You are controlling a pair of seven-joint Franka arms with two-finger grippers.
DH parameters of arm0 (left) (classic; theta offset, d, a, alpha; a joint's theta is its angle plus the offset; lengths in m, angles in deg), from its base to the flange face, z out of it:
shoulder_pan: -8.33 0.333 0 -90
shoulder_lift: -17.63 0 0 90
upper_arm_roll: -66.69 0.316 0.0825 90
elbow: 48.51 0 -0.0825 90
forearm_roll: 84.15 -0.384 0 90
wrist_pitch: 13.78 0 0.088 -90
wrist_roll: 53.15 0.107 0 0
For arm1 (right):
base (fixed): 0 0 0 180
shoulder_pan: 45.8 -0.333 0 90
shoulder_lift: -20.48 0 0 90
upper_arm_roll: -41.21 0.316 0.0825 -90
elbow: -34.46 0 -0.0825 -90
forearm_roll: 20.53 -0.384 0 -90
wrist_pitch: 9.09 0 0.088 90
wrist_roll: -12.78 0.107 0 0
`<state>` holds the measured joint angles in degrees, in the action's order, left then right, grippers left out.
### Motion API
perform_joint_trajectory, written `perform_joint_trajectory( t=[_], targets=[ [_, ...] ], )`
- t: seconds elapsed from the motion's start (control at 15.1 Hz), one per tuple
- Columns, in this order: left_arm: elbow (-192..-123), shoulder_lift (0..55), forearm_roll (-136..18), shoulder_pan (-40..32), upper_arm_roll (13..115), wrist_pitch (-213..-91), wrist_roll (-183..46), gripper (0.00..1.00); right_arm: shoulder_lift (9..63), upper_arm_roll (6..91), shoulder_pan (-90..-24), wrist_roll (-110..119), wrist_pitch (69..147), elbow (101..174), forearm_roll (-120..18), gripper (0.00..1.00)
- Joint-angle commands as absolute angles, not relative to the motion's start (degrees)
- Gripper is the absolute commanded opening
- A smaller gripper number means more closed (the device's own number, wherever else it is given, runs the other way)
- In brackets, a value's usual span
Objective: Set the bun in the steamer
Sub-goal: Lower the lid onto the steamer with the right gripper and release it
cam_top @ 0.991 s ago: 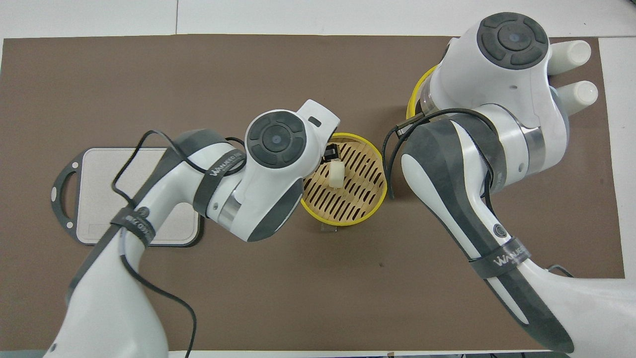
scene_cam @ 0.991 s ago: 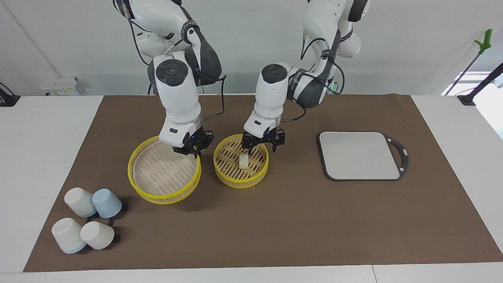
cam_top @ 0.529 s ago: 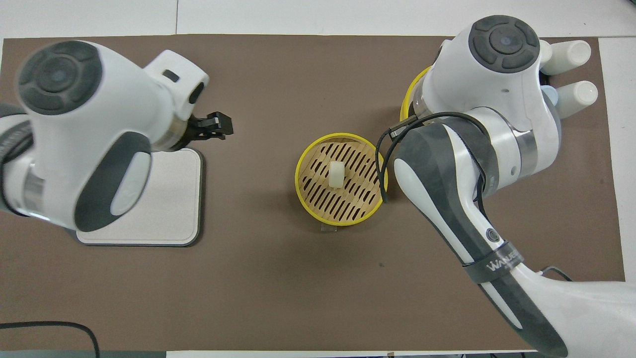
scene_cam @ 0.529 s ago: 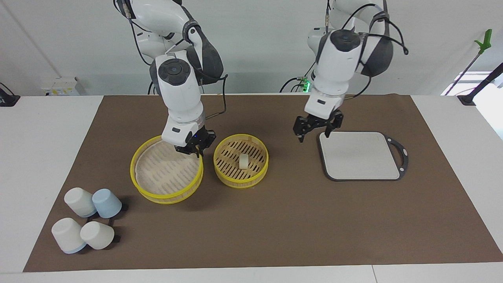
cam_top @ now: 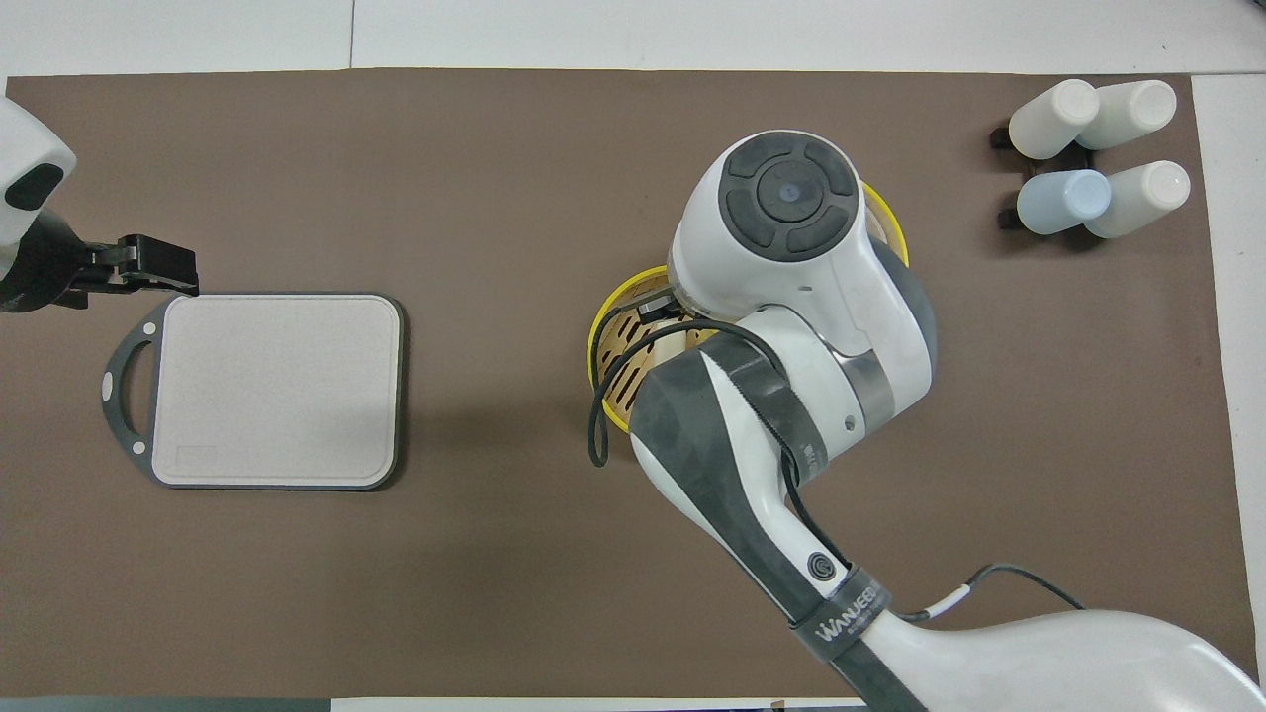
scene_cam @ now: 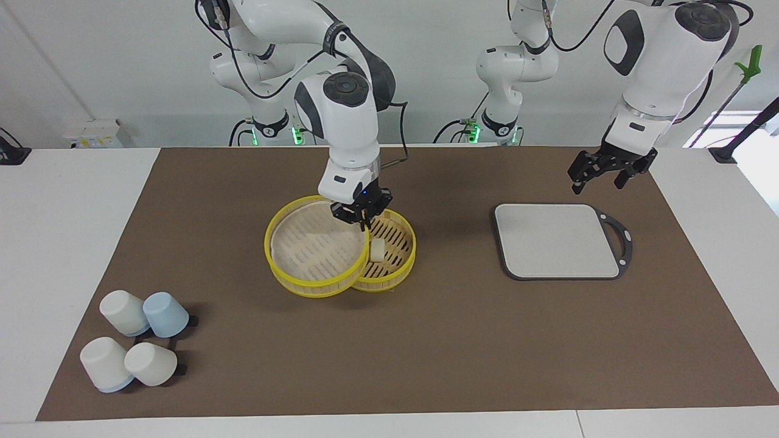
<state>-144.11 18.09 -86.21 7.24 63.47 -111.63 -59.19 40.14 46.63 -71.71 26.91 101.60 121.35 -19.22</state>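
Your bun [scene_cam: 378,249] is already sitting on the slatted floor of the smaller steamer tier [scene_cam: 398,258], roughly in the middle. It looks like soft dough, light and squishy, so if you ever need to regrip it, I'd pinch it gently across its sides and low down. Squeeze hard and you'll probably dent it. It doesn't look slippery, but I'm guessing there.

The right gripper [scene_cam: 359,214] is clamped shut on the rim of the bigger yellow-rimmed tier [scene_cam: 286,267], holding it tilted and partly overlapping the smaller one. From above you can't see that grip at all, the arm covers it. That big tier looks stiff and light, and it's empty as far as I can tell. Held by one edge it'll want to swing, so go slow when you line it up over the bun's tier. If the rim catches the bun, it could squash it.

The left gripper [scene_cam: 610,169] is waiting up in the air with its fingers apart, holding nothing, just off the grey cutting board [scene_cam: 557,240] at the left arm's end of the table. The board is bare.

Four cups [scene_cam: 135,345], three white and one blue, lie clustered at the right arm's end, well clear of everything.
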Motion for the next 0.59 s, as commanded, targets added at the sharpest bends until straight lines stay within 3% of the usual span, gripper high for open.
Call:
perform_joint_trajectory(
  t=[0.0, 0.53],
  targets=[
    [-147.72, 15.62, -86.52, 7.54, 62.74, -110.9, -58.42, 1.0, 40.87, 46.49, -73.48, 29.74, 103.58, 121.65, -19.83, 0.0],
    [-148.53, 12.89, -82.65, 8.95, 63.26, -108.0, -53.76, 1.0, 44.21, 46.49, -77.18, 35.55, 110.53, 122.26, -22.2, 0.0]
  ],
)
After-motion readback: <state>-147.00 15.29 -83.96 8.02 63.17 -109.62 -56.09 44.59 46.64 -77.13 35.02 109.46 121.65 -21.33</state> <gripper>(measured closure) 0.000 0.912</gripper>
